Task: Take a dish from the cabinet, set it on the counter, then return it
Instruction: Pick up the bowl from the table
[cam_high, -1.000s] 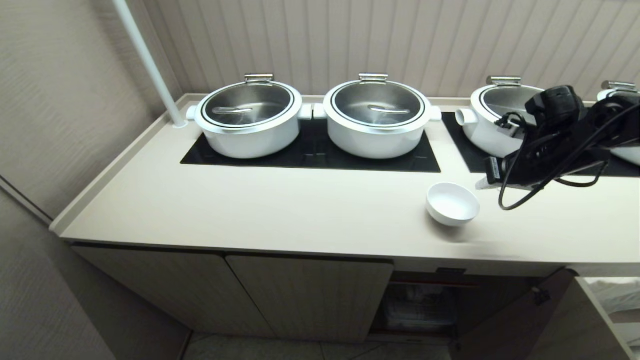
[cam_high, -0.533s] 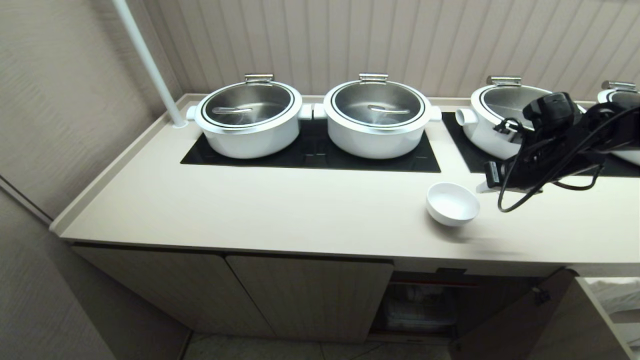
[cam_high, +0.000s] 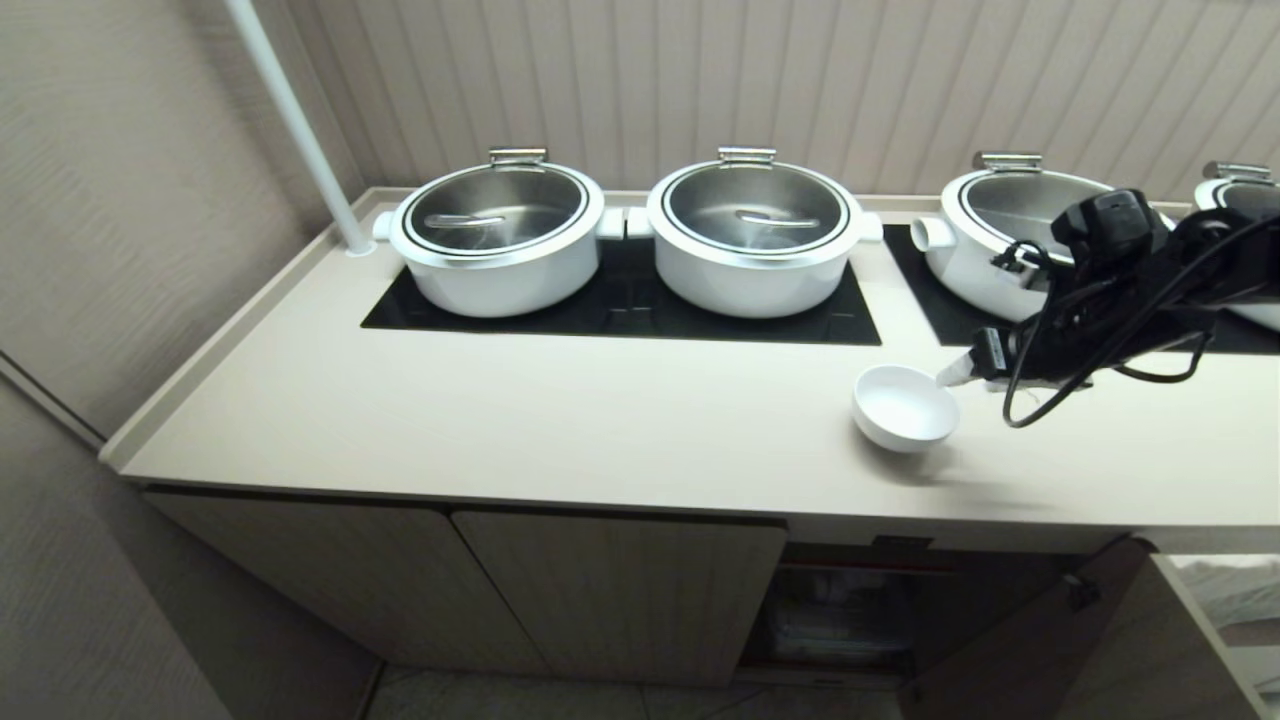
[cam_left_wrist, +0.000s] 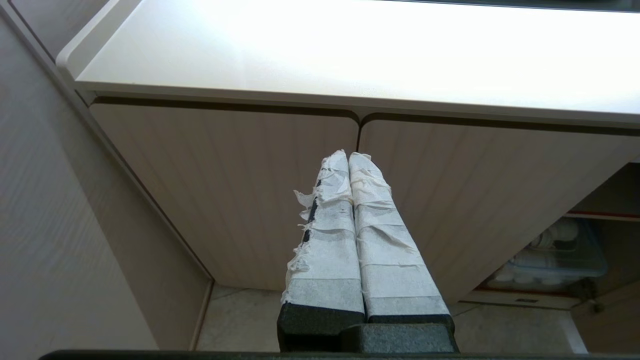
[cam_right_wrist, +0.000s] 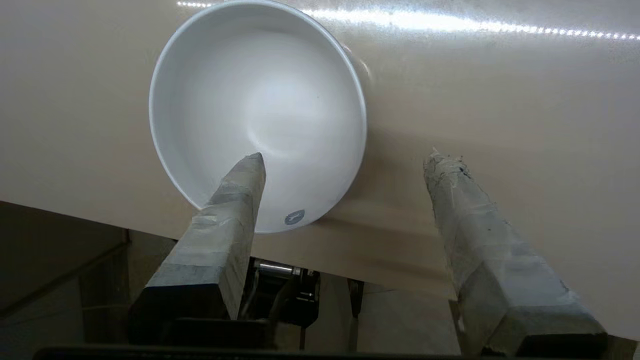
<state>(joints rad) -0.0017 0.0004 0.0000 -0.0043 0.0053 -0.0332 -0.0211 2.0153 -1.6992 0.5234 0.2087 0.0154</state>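
Right wrist view shows our right claw (cam_right_wrist: 345, 157) released, straddling the bowl (cam_right_wrist: 260, 100) rim for regrasping. Bowl sits upright on the worktop (cam_high: 550, 420); our left claw (cam_left_wrist: 352, 165) is clenched, empty.

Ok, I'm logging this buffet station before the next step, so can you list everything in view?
small round white ceramic bowl: one, white, upright near the front of the counter, right of centre.
large white pots with steel lids: four, white and silver, in a row on the black panels at the back; the rightmost is mostly hidden.
black glass inset panels: two, black, set in the counter.
long beige counter: one, beige.
beige ribbed cabinet: one, beige, below; right door open, stacked white dishes inside.
white pole: one, white, back left corner.
right pincer: open, one finger over the bowl, one outside its rim.
left pincer: shut, before the closed doors.
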